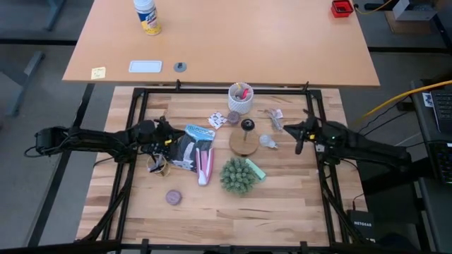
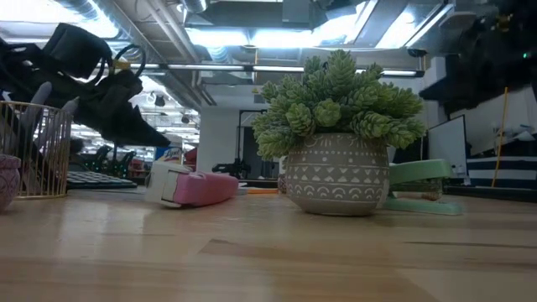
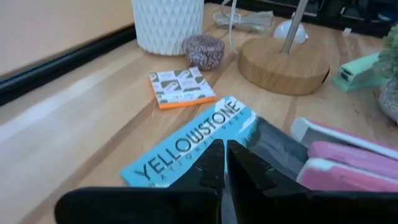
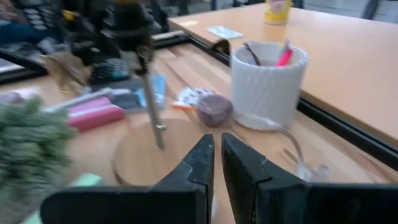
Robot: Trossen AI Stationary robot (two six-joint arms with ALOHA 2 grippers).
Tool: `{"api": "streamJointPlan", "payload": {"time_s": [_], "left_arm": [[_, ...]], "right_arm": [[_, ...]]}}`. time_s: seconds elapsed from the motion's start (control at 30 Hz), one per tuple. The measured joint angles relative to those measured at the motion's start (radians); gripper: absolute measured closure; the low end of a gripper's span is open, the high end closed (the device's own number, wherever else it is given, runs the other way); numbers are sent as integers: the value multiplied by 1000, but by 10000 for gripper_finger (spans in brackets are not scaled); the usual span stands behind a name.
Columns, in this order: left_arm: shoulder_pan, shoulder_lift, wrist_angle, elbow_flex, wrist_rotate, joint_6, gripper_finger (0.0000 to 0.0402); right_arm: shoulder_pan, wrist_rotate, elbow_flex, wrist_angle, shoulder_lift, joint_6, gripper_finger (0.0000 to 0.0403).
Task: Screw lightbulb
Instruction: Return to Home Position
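Note:
The lightbulb [image 1: 267, 141], small and white, lies on its side on the table just right of the round wooden disc [image 1: 244, 143], which has a black socket on a thin rod [image 4: 152, 99]. The bulb also shows behind the rod in the left wrist view [image 3: 291, 28]. My right gripper [image 1: 298, 139] is shut and empty, a little to the right of the bulb, pointing at the disc [image 4: 143, 158]. My left gripper [image 1: 171, 141] is shut and empty, above the blue Yellowstone booklet [image 3: 186, 146], and it hangs clear of the table in the low view [image 2: 126, 117].
A white cup [image 1: 240, 99] with pens stands behind the disc. A potted plant [image 1: 238, 176], a green stapler [image 1: 256, 170] and a pink stapler [image 1: 205, 166] lie in front of it. A gold wire basket [image 1: 159, 166] and a brownish puck [image 1: 174, 197] sit at the near left. A sticky-note pad [image 3: 181, 87] lies near the cup.

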State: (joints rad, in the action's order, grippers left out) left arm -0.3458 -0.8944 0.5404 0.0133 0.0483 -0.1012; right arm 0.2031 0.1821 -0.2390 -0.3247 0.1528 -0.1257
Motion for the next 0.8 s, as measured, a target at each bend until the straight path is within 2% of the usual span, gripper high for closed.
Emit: {"api": "streamJointPlan", "payload": {"time_s": [0.17, 0.5, 0.8], "left_arm": [[0, 0, -45, -4, 0, -26, 391], [0, -2, -73, -4, 0, 78, 391], [0, -2, -156, -4, 0, 78, 391]], "right_arm": [[0, 53, 28, -7, 0, 0, 366], [0, 78, 67, -69, 0, 2, 366], [0, 81, 70, -129, 0, 0, 366]]}}
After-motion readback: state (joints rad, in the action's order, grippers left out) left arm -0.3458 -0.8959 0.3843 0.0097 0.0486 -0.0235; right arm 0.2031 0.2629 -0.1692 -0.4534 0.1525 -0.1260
